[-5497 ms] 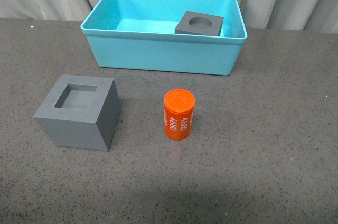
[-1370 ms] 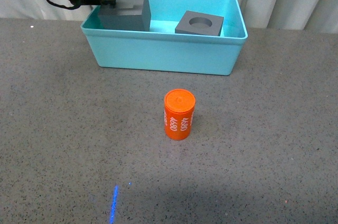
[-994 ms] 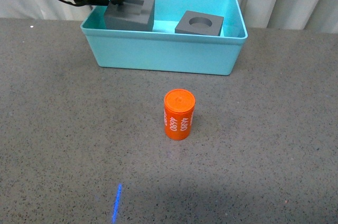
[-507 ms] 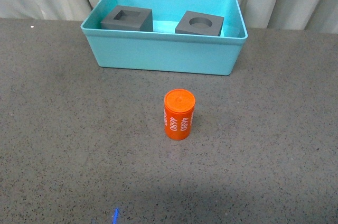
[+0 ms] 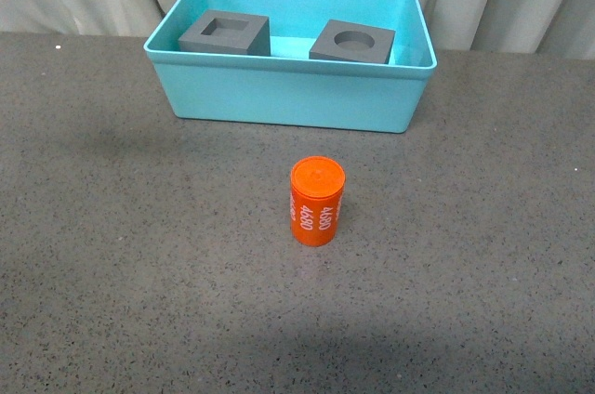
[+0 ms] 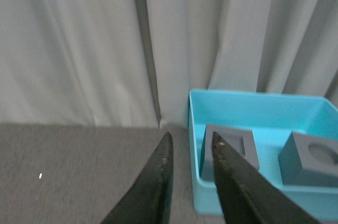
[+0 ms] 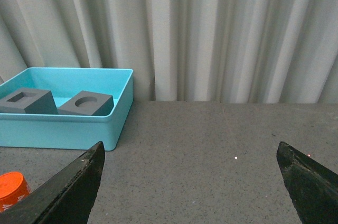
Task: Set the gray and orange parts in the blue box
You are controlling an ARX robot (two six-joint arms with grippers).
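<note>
- Two gray parts sit in the blue box (image 5: 288,97): square-recess cube (image 5: 225,33) on the left, round-recess cube (image 5: 351,43) on the right, apart.
- Orange cylinder (image 5: 317,201) stands upright on the tabletop (image 5: 112,227), in front of the box.
- Left fingers (image 6: 158,187) show a narrow gap, empty.
- Right fingers (image 7: 74,182) are wide, empty.
</note>
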